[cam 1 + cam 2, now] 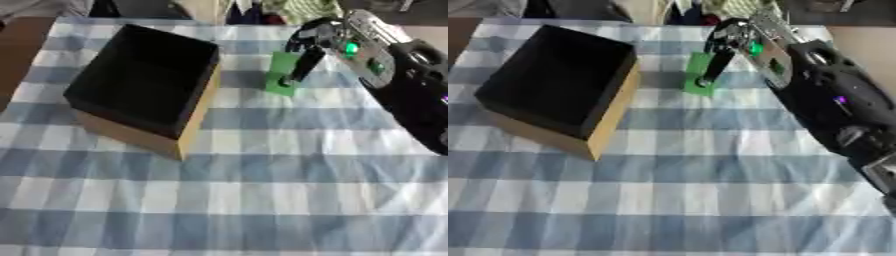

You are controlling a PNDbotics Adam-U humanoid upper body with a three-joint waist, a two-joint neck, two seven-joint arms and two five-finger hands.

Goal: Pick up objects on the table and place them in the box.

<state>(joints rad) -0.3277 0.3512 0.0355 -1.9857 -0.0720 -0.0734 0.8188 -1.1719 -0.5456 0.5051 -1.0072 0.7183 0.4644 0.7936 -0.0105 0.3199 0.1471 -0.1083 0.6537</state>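
Right hand [308, 50]: I see fingers curled down onto the green block [283, 70], can't tell if pinching it or just pressing.
Green block: far side of checked tablecloth [262, 190], right of box.
Box [144, 85]: open, far left.

Right hand [741, 40] comes in from the right side, black arm running diagonally from the lower right up to the far middle of the table [710, 190]. Fingers [715, 62] point down onto a green object [700, 70], tips touching it near its front edge. Can't tell if it's pinched or just pressed. Box [562, 85] sits left of it, apart, tilted askew: dark open interior, tan cardboard side walls. Blue-and-white checked cloth covers the table.
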